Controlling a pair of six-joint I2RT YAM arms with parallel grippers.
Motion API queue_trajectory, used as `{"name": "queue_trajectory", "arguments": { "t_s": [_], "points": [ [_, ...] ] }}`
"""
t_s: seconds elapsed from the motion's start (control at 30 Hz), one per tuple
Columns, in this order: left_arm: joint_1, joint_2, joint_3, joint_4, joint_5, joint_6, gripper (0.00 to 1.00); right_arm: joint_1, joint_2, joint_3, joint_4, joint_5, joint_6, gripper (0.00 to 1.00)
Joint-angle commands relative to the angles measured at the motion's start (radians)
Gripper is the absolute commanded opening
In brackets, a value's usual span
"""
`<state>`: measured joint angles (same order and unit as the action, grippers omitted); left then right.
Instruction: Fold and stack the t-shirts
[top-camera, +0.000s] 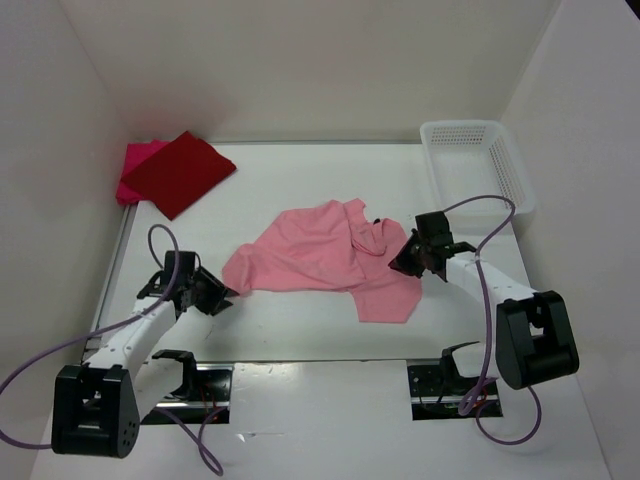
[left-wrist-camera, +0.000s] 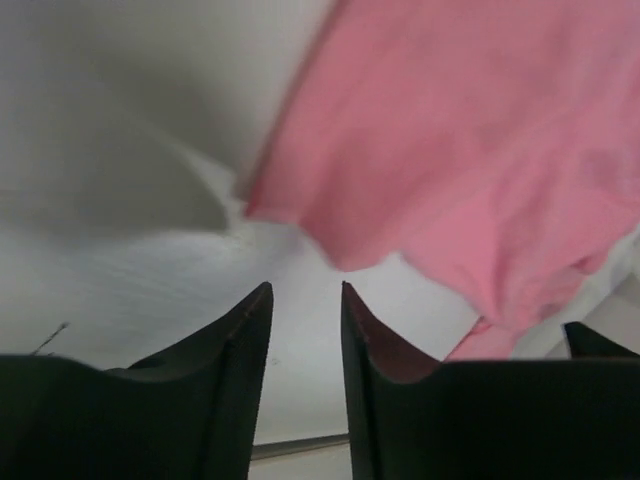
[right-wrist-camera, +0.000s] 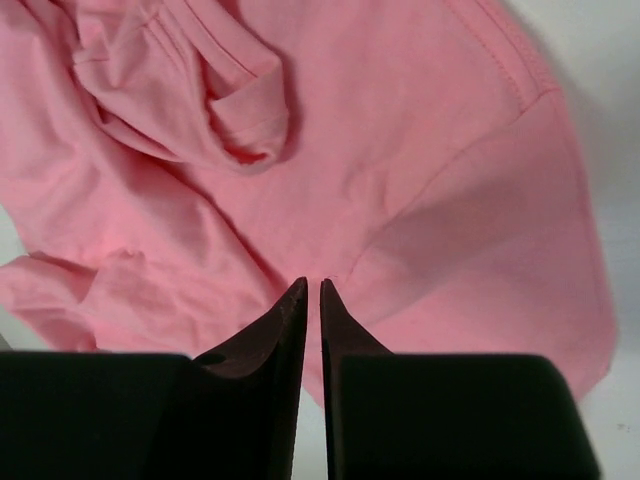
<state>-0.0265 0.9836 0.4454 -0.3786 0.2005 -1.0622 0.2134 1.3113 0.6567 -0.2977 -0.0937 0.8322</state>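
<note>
The light salmon-pink t-shirt (top-camera: 320, 260) lies crumpled and spread on the white table's middle; it also shows in the left wrist view (left-wrist-camera: 480, 150) and the right wrist view (right-wrist-camera: 400, 150). The dark red t-shirt (top-camera: 180, 172) lies folded on the magenta-pink t-shirt (top-camera: 135, 165) at the back left. My left gripper (top-camera: 225, 297) is open and empty just off the shirt's left corner, with bare table between its tips (left-wrist-camera: 305, 290). My right gripper (top-camera: 400, 262) is at the shirt's right edge, its jaws nearly together with nothing between them (right-wrist-camera: 312, 285).
A white mesh basket (top-camera: 478, 160) stands at the back right corner. White walls close in the table on the left, back and right. Purple cables loop off both arms.
</note>
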Motion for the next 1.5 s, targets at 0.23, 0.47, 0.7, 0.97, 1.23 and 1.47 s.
{"name": "queue_trajectory", "arguments": {
  "t_s": [0.23,0.47,0.7,0.97,1.23,1.47],
  "points": [
    [0.011,-0.066,-0.108,0.064,-0.082,-0.321,0.48,0.007,-0.049,0.067,-0.029,-0.055,-0.021,0.16],
    [0.020,-0.313,-0.223,0.063,-0.176,-0.435,0.46,0.007,-0.069,0.067,-0.029,-0.077,-0.041,0.17],
    [0.020,-0.237,-0.200,0.064,-0.185,-0.444,0.41,0.007,-0.087,0.087,-0.029,-0.109,-0.050,0.17],
    [-0.001,-0.226,-0.151,0.012,-0.257,-0.453,0.38,0.007,-0.150,0.098,-0.072,-0.109,-0.070,0.19],
    [-0.024,-0.134,-0.137,0.047,-0.268,-0.449,0.38,0.007,-0.150,0.127,-0.081,-0.118,-0.088,0.20],
    [-0.104,-0.040,-0.099,0.079,-0.311,-0.493,0.42,0.007,-0.121,0.136,-0.061,-0.140,-0.088,0.20]
  ]
}}
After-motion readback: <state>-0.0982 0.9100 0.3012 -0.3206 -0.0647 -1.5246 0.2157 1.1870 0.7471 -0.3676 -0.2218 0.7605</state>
